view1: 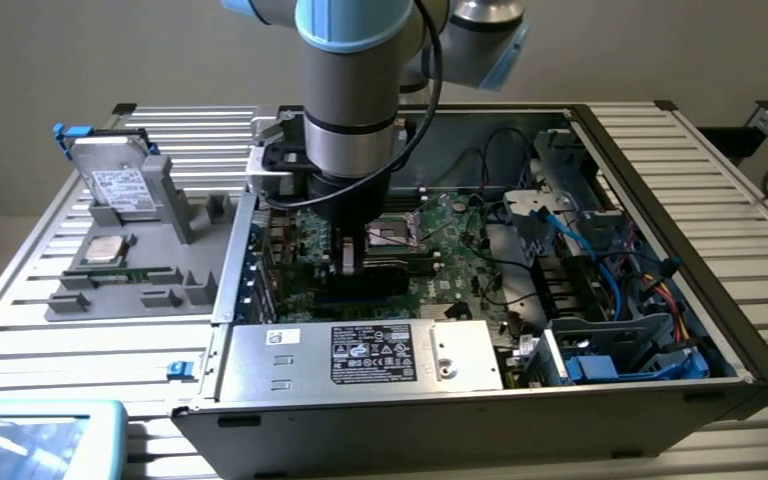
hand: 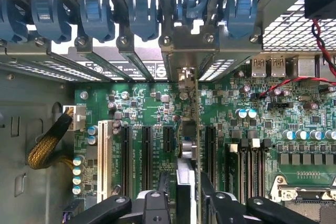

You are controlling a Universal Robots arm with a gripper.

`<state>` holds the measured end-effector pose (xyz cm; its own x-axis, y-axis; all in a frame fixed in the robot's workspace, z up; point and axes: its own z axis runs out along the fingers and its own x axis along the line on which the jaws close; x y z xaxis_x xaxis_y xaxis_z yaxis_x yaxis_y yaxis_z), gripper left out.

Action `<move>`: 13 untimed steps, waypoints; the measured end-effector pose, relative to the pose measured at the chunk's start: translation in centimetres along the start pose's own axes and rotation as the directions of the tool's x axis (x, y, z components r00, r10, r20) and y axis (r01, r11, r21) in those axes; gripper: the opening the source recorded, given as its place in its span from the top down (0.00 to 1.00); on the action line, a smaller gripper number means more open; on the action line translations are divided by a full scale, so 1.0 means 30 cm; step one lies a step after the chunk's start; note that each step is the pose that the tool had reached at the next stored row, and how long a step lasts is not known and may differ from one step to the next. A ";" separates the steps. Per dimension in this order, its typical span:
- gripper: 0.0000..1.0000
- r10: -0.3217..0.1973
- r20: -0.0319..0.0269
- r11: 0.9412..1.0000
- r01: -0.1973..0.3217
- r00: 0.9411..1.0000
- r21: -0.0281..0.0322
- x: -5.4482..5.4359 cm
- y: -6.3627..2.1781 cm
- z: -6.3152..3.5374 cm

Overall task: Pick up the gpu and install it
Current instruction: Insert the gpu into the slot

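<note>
The gpu (hand: 195, 129) stands upright in a motherboard (hand: 252, 103) slot inside the open computer case (view1: 704, 300) — apparently seated — with the gripper (hand: 186, 203) fingers (hand: 220, 205) straddling its top edge, partly open.

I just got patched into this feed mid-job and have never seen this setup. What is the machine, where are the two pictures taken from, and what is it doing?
It is one robot arm reaching down into an open computer case. The exterior view looks at the whole bench; the wrist view looks from the arm itself along its pincer onto the green main board. A thin card stands on edge between the pincer's fingers, lined up with a slot. Beside the case, a grey tray carries a silver hard drive.
</note>
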<state>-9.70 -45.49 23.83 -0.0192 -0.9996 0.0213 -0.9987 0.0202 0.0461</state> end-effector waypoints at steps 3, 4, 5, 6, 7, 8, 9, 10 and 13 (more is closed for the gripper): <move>0.60 0.000 -0.001 1.000 0.000 1.000 0.001 0.000 0.000 -0.008; 0.60 0.000 -0.001 1.000 0.000 1.000 0.001 0.000 0.000 -0.013; 0.60 0.000 -0.001 1.000 0.000 1.000 0.001 0.001 0.000 -0.023; 0.60 0.000 -0.001 1.000 0.000 1.000 0.001 0.001 0.001 -0.036; 0.60 0.000 -0.001 1.000 0.000 1.000 0.001 0.001 0.002 -0.051; 0.60 0.000 -0.001 1.000 0.000 1.000 0.001 0.002 0.002 -0.066; 0.60 0.000 -0.001 1.000 0.000 1.000 0.001 0.002 0.003 -0.082; 0.60 0.000 -0.001 1.000 0.000 1.000 0.001 0.002 0.004 -0.097; 0.60 0.000 -0.001 1.000 0.000 1.000 0.002 0.003 0.006 -0.142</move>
<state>-9.68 -45.50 28.11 -0.0189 -0.9996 0.0224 -0.9988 0.0199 0.0444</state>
